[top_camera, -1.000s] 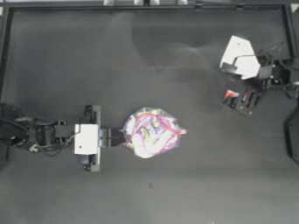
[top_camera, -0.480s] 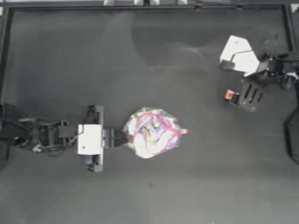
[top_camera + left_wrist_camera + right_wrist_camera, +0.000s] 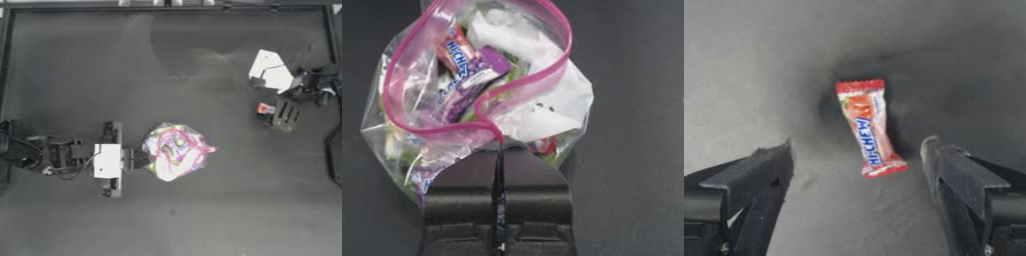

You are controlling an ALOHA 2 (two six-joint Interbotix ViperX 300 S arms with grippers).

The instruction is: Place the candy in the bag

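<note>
bag (image 3: 475,90) top cut off.

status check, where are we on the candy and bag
Left gripper shut on bag rim, mouth open. Right gripper open above candy, which lies on table, not gripped. Nothing between candy and bag.

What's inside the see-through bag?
The bag, pinched by the left gripper, holds wrapped sweets: a purple one, a red one and some green. Crumpled plastic and white paper hide the rest. The red candy lies outside, between the right gripper's open jaws.
</note>
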